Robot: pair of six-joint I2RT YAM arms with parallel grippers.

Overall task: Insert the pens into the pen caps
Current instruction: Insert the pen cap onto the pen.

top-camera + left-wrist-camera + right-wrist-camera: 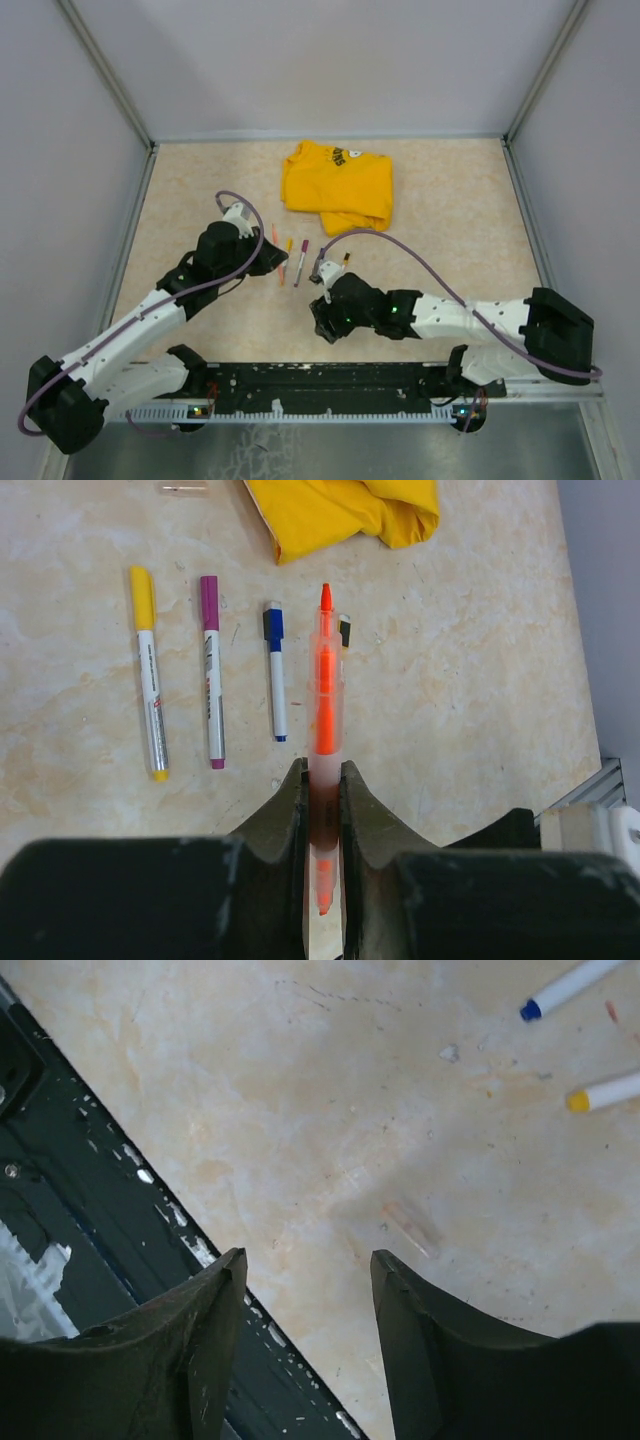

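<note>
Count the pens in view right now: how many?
5. A yellow pen, purple pen and blue pen lie side by side on the table; an orange pen is clamped in the left jaws; a black-capped pen peeks out behind it, mostly hidden.

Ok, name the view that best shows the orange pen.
Left wrist view: the orange pen runs up the frame's middle, clamped in the left end effector, pointed end away. In the top view it is too small to pick out surely. The right wrist view misses it.
</note>
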